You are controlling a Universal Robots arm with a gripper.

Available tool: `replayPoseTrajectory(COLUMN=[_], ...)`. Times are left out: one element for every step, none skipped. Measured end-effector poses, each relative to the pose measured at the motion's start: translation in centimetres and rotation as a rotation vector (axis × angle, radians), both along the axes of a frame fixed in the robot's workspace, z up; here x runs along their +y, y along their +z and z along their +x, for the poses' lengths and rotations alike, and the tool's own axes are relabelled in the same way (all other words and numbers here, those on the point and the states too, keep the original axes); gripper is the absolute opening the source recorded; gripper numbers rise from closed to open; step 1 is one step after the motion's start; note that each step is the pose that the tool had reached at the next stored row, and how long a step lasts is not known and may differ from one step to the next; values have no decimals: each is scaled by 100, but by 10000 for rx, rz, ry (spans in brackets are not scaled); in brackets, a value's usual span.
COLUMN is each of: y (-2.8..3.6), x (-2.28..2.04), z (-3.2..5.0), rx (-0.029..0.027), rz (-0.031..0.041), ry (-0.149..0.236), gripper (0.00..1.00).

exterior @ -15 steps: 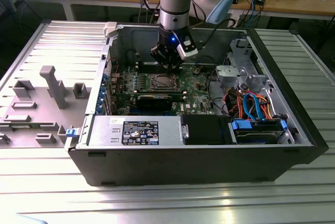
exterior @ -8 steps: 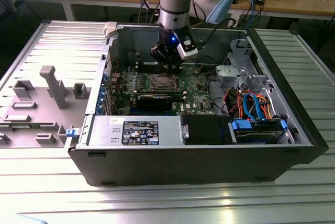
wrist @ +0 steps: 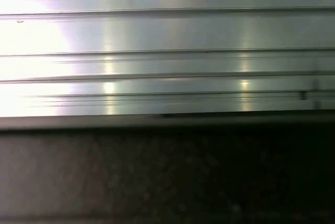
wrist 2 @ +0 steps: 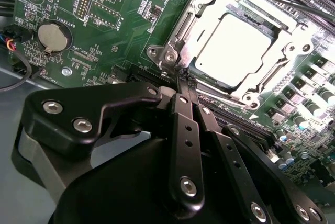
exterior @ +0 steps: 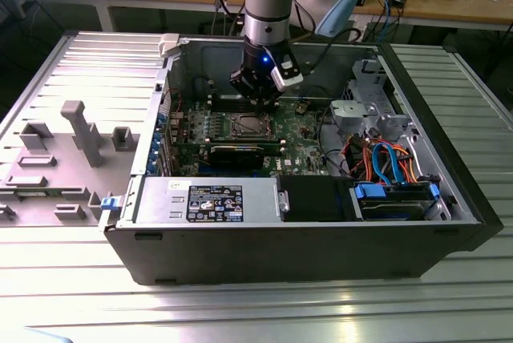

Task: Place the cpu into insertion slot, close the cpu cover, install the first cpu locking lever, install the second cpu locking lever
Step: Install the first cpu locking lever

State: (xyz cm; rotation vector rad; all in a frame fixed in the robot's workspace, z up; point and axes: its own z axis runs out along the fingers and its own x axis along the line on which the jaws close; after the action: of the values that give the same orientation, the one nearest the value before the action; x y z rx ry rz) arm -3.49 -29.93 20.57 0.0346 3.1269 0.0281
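The first two steps look done: the cpu (wrist 2: 235,43) lies flat in the insertion slot (exterior: 247,127), just beyond the pincer's tips, and the cpu cover (wrist 2: 290,43) is folded down over it so that the chip shows through the square window; I judge the work to be at the locking levers, with neither lever plainly shown as latched. The pincer (wrist 2: 184,77) has its two black fingers drawn together, tips at the near corner of the socket frame; whether a thin lever end is nipped between them I cannot tell. A slim dark wire rod (wrist 2: 293,7) runs along the side of the cover farthest from the pincer, likely one of the levers; its end is out of sight. The chip's top is smooth, dull silver, washed nearly white by glare; the cover is thin stamped steel, bright, with rounded tabs and small screws at the corners; the circuit board (wrist 2: 131,20) under the pincer is matt green, thick with small parts, and a round coin cell (wrist 2: 54,35) sits well apart from the tips. In the exterior view the pincer (exterior: 260,101) hangs inside the open grey computer case (exterior: 321,231), which rests on a ribbed aluminium counter (exterior: 240,311).
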Motion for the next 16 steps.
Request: replayPoseTrajectory(y=[0,-1,0,0,-1,-2,-3,-4,-6,-8,-8,-9,-10,-11,-12,-13], x=[0,0,0,0,0,0,0,0,0,0,0,0,0,0,0,0], z=[0,0,0,0,0,0,1,1,1,2,2,2,2,2,2,2], rx=[0,0,1,1,1,0,1,2,1,1,1,1,0,0,1,1], rz=[-10,-22,-28,-34,-45,-57,-78,-96,-110,-129,-144,-157,-170,-184,-195,-202], ry=[0,0,0,1,0,0,0,0,0,1,0,1,1,-1,0,1], gripper=[11,11,11,11,11,11,11,11,11,11,11,11,11,11,11,11])
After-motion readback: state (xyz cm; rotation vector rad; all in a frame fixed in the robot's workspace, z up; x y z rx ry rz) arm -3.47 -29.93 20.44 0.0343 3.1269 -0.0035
